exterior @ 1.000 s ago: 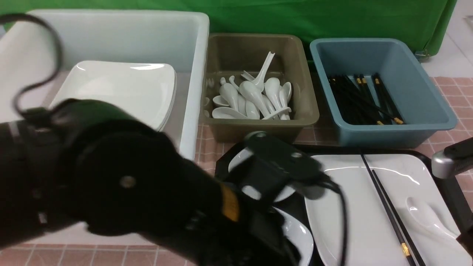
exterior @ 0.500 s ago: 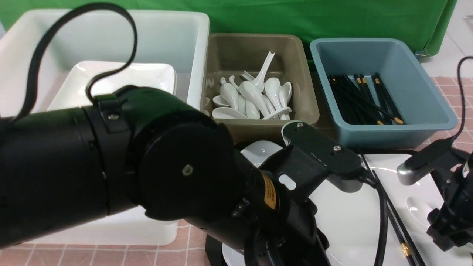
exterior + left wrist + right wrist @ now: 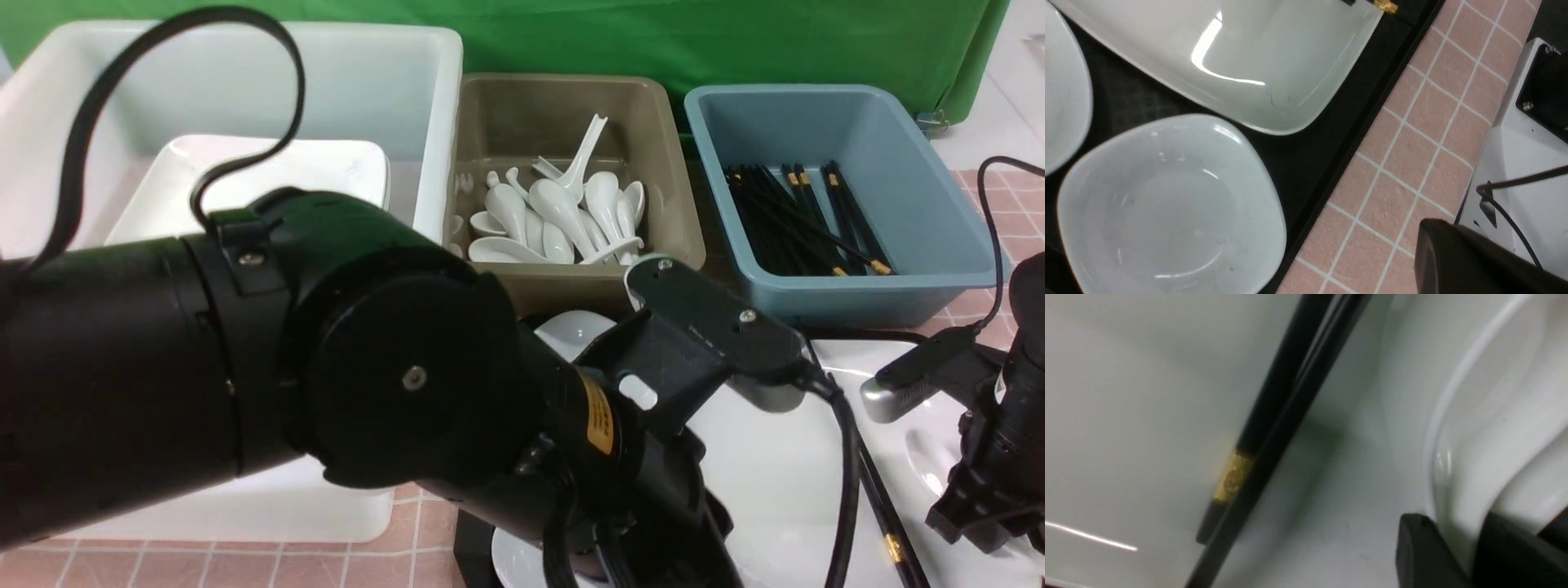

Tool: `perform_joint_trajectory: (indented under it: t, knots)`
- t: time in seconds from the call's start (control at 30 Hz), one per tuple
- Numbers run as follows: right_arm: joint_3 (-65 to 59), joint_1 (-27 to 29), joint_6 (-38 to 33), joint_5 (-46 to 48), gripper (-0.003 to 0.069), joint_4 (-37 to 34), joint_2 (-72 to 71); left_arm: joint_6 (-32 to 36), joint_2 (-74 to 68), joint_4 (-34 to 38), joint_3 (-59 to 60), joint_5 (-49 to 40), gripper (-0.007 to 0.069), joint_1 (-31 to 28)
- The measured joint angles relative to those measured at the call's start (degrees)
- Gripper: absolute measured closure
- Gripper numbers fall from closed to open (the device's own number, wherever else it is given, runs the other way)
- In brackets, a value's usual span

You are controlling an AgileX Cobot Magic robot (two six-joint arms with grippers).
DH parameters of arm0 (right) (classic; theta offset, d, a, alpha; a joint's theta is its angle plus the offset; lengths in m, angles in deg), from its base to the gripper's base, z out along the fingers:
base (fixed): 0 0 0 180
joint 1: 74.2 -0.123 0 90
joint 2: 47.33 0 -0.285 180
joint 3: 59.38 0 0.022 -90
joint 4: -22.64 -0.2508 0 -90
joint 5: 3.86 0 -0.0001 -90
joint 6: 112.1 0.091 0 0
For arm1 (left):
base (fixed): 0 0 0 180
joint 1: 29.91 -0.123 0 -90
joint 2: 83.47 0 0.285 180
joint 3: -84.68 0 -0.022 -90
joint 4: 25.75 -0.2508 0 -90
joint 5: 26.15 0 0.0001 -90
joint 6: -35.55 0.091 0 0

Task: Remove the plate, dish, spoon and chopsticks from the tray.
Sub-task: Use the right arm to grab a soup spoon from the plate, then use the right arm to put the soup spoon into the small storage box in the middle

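Two narrow black fingers (image 3: pixel 1425 555) of the right claw (image 3: pixel 1470 551) stand on either side of the white glossy ceramic soup spoon (image 3: pixel 1486 416), and its pale wall fills the gap between them, so the claw pinches the spoon. Under that claw lies the large glossy white rounded-square plate (image 3: pixel 1126 396), which carries the spoon. Just beside the claw, on the same plate, rests the pair of long thin black chopsticks (image 3: pixel 1290 384), one gold band showing; they lie near the spoon but apart from it. The left claw (image 3: pixel 1453 261) is closed tight and hangs near the rim of the big black rectangular plastic tray (image 3: pixel 1139 98), above the pink tiled worktop (image 3: pixel 1412 143). Just beside this claw, on the tray, sits a small deep white rounded-square dish (image 3: pixel 1167 204), close to a corner of the plate without touching it. A second white dish (image 3: pixel 1061 81) lies beyond it, farther from the claw.
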Motion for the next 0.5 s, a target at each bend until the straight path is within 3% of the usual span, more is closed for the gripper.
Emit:
perform_joint_trajectory:
  t: [0.17, 0.33, 0.4, 0.43, 0.5]
  knots:
    - [2.61, 0.0, 0.05, 1.54, 0.0452, -1.21, -4.49, -1.12, 0.0, -0.75, 0.0, 4.17, 0.0628, -1.05]
    - [7.08, 0.0, 0.05, 6.28, 0.0452, -5.37, -10.04, -1.5, 0.31, -0.75, -0.05, 5.84, 0.0628, -6.28]
    - [9.64, 0.0, -0.7, 6.7, 0.0452, -10.22, -11.65, -1.5, 0.8, -0.75, -0.28, 5.84, 0.0628, -8.85]
    - [13.1, -0.31, -4.49, 6.42, 0.0452, -18.49, -13.3, -1.5, 1.97, -1.05, -0.85, 6.0, 0.0628, -12.17]
    - [16.62, -1.37, -8.72, 4.55, 0.0452, -27.72, -13.67, -1.5, 4.05, -1.85, -1.35, 6.2, 0.0628, -16.72]
